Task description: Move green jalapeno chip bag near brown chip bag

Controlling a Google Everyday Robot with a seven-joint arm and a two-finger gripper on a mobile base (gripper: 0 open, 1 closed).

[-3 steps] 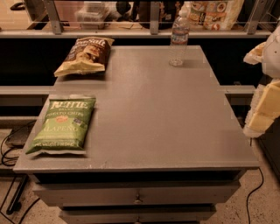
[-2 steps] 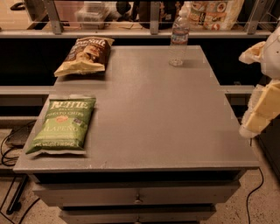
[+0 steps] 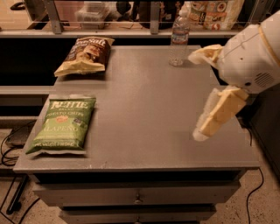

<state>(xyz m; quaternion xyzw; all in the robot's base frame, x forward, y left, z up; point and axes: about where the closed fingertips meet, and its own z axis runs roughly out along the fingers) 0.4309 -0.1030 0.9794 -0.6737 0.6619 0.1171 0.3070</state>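
The green jalapeno chip bag (image 3: 63, 124) lies flat at the front left of the grey table (image 3: 144, 105), its "Kettle" lettering facing up. The brown chip bag (image 3: 85, 54) lies at the table's back left corner, tan end toward the front. A bare strip of table separates the two bags. My gripper (image 3: 194, 95) hangs over the right side of the table, far right of both bags. Its two cream fingers (image 3: 218, 111) are spread wide apart with nothing between them.
A clear water bottle (image 3: 179, 39) stands upright at the back right of the table, just behind the gripper's upper finger. A shelf with a rail and packaged goods (image 3: 214, 13) runs behind the table. Cables (image 3: 8, 153) lie on the floor at left.
The arm and gripper have moved left, from the table's right edge to over its right side. The bags and the bottle have not moved.
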